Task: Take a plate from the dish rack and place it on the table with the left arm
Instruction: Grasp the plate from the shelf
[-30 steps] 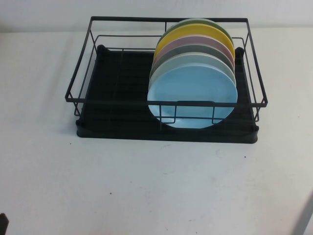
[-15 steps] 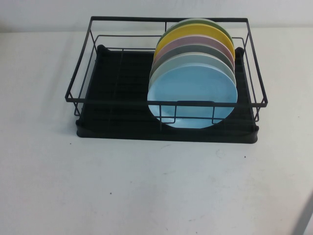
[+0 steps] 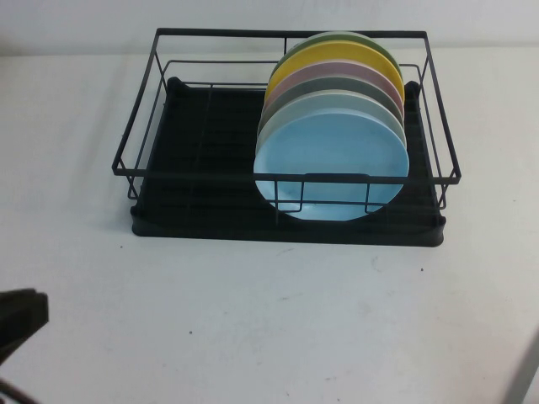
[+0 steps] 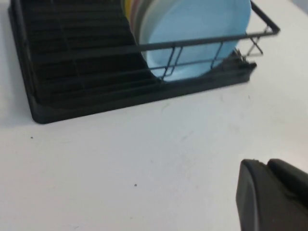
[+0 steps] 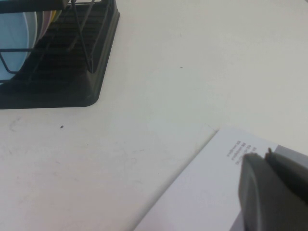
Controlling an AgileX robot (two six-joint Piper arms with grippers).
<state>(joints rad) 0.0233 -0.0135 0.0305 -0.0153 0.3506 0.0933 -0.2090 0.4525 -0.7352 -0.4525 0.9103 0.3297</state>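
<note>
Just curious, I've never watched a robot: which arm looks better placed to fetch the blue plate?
Probably the left. Its end effector shows at the table's near-left, facing the plate in the dish rack; the right end effector hangs aside.

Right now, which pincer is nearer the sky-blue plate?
Hard to call. The left pincer sits at the table's near-left edge, far from the plate; the right pincer is outside the high view.

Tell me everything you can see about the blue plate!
The plate is round, light sky-blue, smooth and glossy, with a shallow raised rim. It stands on edge at the front of a row of coloured plates in the dish rack, towards its right end, facing the camera. A whitish-mint plate stands right behind it, and the rack's front wires cross its lower part. Neither gripper touches it.
</note>
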